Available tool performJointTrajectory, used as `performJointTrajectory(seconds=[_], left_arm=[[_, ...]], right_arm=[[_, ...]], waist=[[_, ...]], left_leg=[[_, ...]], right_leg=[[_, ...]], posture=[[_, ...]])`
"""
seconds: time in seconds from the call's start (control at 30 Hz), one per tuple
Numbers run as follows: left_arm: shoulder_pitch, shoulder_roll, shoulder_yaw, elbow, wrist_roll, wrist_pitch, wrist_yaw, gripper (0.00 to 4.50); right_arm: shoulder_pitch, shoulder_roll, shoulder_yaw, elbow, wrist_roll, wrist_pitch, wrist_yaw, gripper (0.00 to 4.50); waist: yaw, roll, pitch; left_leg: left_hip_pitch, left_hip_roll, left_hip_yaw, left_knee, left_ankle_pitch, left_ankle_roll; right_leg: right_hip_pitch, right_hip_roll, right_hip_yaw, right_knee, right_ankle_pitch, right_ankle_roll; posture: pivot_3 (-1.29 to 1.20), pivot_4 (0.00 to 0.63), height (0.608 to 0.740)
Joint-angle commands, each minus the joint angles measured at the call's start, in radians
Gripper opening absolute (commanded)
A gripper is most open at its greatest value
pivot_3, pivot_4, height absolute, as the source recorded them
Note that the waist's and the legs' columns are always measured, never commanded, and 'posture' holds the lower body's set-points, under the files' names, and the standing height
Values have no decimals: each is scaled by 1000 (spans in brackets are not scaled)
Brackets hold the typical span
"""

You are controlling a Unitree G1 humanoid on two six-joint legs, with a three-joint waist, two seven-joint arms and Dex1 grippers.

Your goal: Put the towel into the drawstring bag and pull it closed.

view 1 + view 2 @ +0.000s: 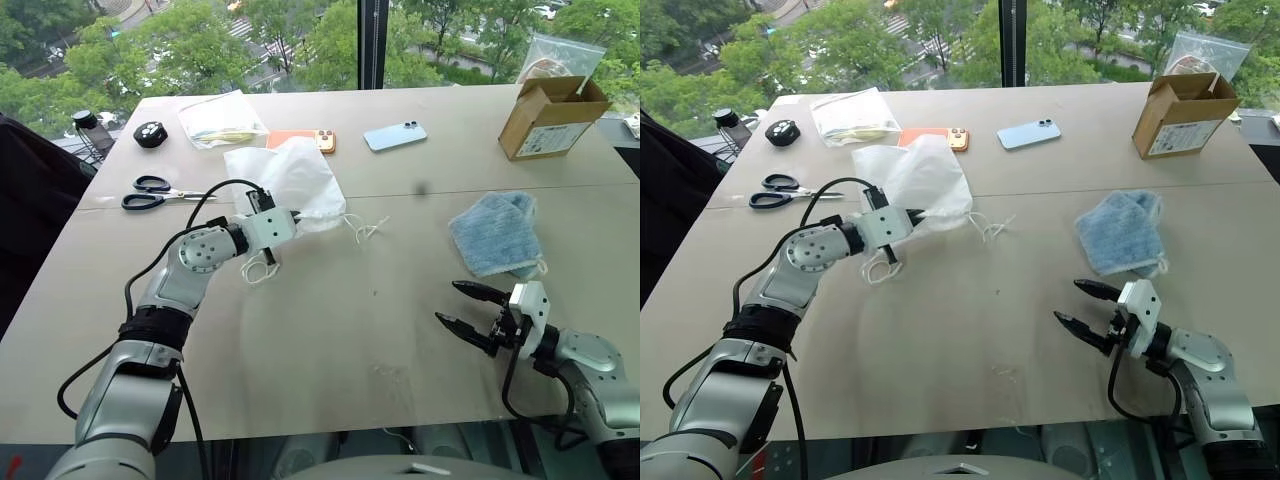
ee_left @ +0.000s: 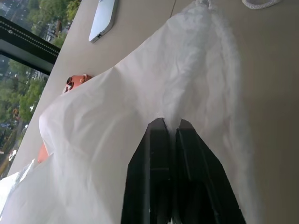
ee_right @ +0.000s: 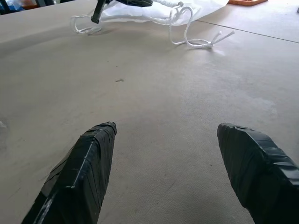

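Note:
The white drawstring bag (image 1: 290,178) lies crumpled on the table's left middle, its cords (image 1: 362,229) trailing toward the right and another loop (image 1: 258,268) toward the near side. My left gripper (image 1: 296,215) is shut on the bag's near edge; in the left wrist view its fingers (image 2: 159,140) pinch the white fabric (image 2: 140,93). The light blue towel (image 1: 495,232) lies folded at the right, apart from the bag. My right gripper (image 1: 462,305) hovers open just above the table, near the towel's front edge, holding nothing.
Scissors (image 1: 150,192) lie at the left. At the back are a clear zip bag (image 1: 222,120), an orange phone (image 1: 305,140), a light blue phone (image 1: 395,135), a black round object (image 1: 150,133) and a cardboard box (image 1: 550,115). Bare tabletop (image 1: 360,320) lies between the arms.

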Motion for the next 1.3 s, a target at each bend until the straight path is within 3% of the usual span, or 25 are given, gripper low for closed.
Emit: performJointTrajectory(seconds=[0.03, 0.17, 0.5, 0.7, 0.77, 0.83, 0.93, 1.07, 1.3], left_arm=[[-26, -4, 39, -23, -37, 8, 14, 77], [-35, -17, 62, -74, -87, 59, -2, 77], [-40, -77, 100, -248, -130, 376, 48, 77], [-42, -101, 112, -352, -146, 515, 70, 77], [-53, -102, 113, -371, -146, 556, 74, 0], [-62, -104, 115, -382, -147, 585, 78, 0], [-71, -115, 125, -398, -161, 617, 84, 0], [-73, -122, 136, -411, -175, 649, 89, 0], [-68, -149, 121, -442, -230, 715, 47, 0]], right_arm=[[-13, -5, -28, -52, 29, 3, -6, 3709], [-42, 15, -58, -89, 84, 35, -47, 3709], [-194, -28, -131, -110, 165, 160, -107, 3709], [-317, -116, -181, -38, 124, 318, -225, 3709], [-337, -180, -179, 2, 77, 356, -228, 4265], [-352, -214, -167, 51, 23, 329, -225, 4437], [-408, -207, -186, 125, 5, 352, -283, 4437], [-426, -241, -148, 175, -24, 420, -257, 4437], [-576, -155, -69, 391, -97, 535, -317, 4437]], waist=[[0, 0, 0], [-1, 0, 0], [-1, 0, 0], [0, 0, 0], [0, 0, 0], [1, 0, 0], [-2, 0, 0], [-2, 0, 0], [-4, -1, 0]], left_leg=[[0, 0, 0, 0, 0, 0], [0, 0, 0, 0, 0, 0], [-1, 0, 0, 1, 0, 0], [-1, 0, 0, 1, 0, 0], [-1, 0, 0, 1, 0, 0], [-1, 0, 0, 1, 0, 0], [-2, 0, 0, 1, 0, 0], [-2, 0, 2, 2, 0, 0], [-3, 0, 4, 3, 0, 0]], right_leg=[[0, 0, 0, 0, 0, 0], [0, 0, 0, 0, 0, 0], [0, 0, 0, 0, 0, 0], [0, 0, 0, 0, 0, 0], [0, 0, 0, 0, 0, 0], [0, 0, 0, 0, 0, 0], [0, 0, 0, 0, 0, 0], [-1, -1, 1, 0, 1, 0], [-3, -1, 3, 1, 2, 0]], posture=[[0, 150, 740], [0, 150, 740], [0, 150, 740], [0, 150, 740], [0, 150, 740], [0, 150, 740], [0, 150, 740], [0, 150, 740], [0, 150, 740]])
